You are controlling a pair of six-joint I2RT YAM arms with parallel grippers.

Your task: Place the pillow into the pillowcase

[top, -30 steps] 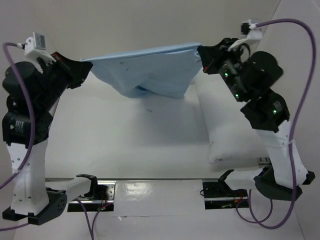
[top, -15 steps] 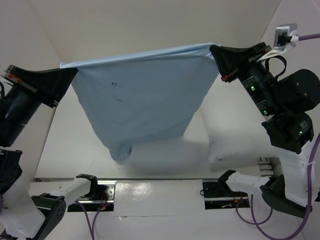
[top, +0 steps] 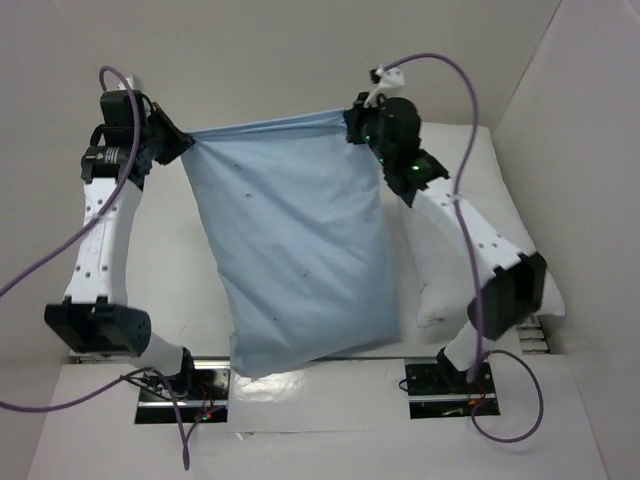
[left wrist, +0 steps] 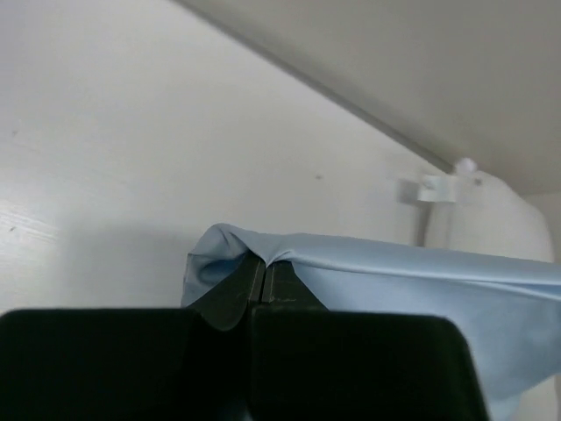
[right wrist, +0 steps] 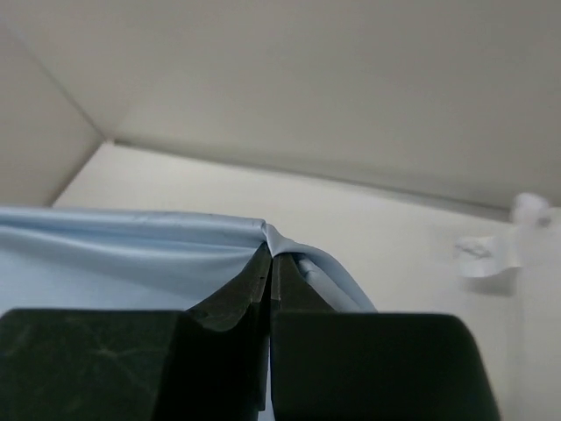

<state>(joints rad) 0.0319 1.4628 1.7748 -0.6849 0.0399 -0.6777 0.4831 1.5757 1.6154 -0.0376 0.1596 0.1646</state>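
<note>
The pale blue pillowcase (top: 295,260) hangs in the air as a long sheet, stretched between both arms. My left gripper (top: 185,143) is shut on its upper left corner (left wrist: 230,250). My right gripper (top: 352,117) is shut on its upper right corner (right wrist: 282,239). The cloth's bottom end drops down to the near edge of the table. The white pillow (top: 440,265) lies flat on the table at the right, partly behind the right arm and the hanging cloth.
White walls (top: 300,50) enclose the table at the back and both sides. Two black arm mounts (top: 440,385) sit on the rail at the near edge. A white tag (left wrist: 436,188) sticks out from the pillow.
Both arms have swung down and toward the back, lowering the pillowcase. It went from a bunched fold to a full-length hanging sheet. Both grips stayed shut.
</note>
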